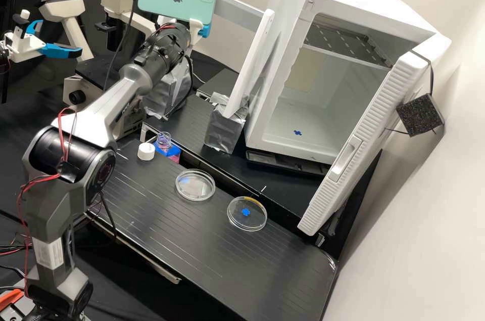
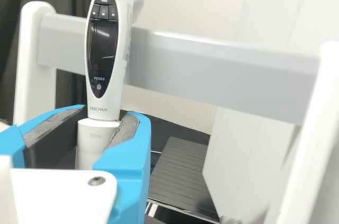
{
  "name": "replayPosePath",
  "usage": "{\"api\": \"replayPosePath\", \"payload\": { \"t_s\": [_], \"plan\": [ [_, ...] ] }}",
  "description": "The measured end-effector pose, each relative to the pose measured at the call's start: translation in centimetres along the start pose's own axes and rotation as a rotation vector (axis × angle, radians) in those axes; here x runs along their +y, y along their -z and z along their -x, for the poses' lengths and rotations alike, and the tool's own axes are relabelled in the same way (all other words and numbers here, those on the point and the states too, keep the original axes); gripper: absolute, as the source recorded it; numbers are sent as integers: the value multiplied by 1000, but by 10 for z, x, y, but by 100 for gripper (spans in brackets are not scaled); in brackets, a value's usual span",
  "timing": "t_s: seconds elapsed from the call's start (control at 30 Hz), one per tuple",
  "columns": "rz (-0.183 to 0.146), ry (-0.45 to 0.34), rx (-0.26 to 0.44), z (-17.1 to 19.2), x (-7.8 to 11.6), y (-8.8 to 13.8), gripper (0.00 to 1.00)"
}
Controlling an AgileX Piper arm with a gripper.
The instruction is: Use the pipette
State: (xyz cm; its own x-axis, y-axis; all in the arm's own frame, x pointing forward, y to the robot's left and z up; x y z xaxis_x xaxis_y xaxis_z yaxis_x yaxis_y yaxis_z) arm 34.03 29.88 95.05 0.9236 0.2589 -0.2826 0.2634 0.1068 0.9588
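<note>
The gripper (image 1: 204, 31) is at the upper middle of the high view, behind the green phone, by the grey crossbar of a white stand. In the wrist view, both dark pads of the gripper (image 2: 106, 114) press on the lower body of the white pipette (image 2: 108, 99), and the fingers are shut on it. The pipette stands nearly upright with its red top up and its dark display facing the camera, in front of the stand's crossbar (image 2: 212, 70). Its lower end is hidden by the fingers and the white gripper body.
Two clear dishes, one (image 1: 195, 185) and another (image 1: 247, 214) with a blue mark, lie on the black bench (image 1: 166, 220). A white cap (image 1: 146, 151) is beside an open bottle (image 1: 164, 142). An open white chamber (image 1: 323, 93) stands at the right; a microscope (image 1: 78, 96) is behind the arm.
</note>
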Motion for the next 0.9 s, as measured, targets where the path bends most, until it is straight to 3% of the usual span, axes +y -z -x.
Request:
{"api": "replayPosePath", "payload": {
  "t_s": [0.3,0.43,0.6,0.67,0.77,0.9],
  "plan": [
    [-4,-18,10,1,8,5,0],
    [-24,-17,-3,-5,8,2,0],
    [-40,8,-24,-6,-5,-9,0],
    [-31,28,-32,-3,-11,-13,0],
    [-55,6,-13,2,-14,-17,0],
    [-57,-10,2,8,-13,-18,0]
  ]
}}
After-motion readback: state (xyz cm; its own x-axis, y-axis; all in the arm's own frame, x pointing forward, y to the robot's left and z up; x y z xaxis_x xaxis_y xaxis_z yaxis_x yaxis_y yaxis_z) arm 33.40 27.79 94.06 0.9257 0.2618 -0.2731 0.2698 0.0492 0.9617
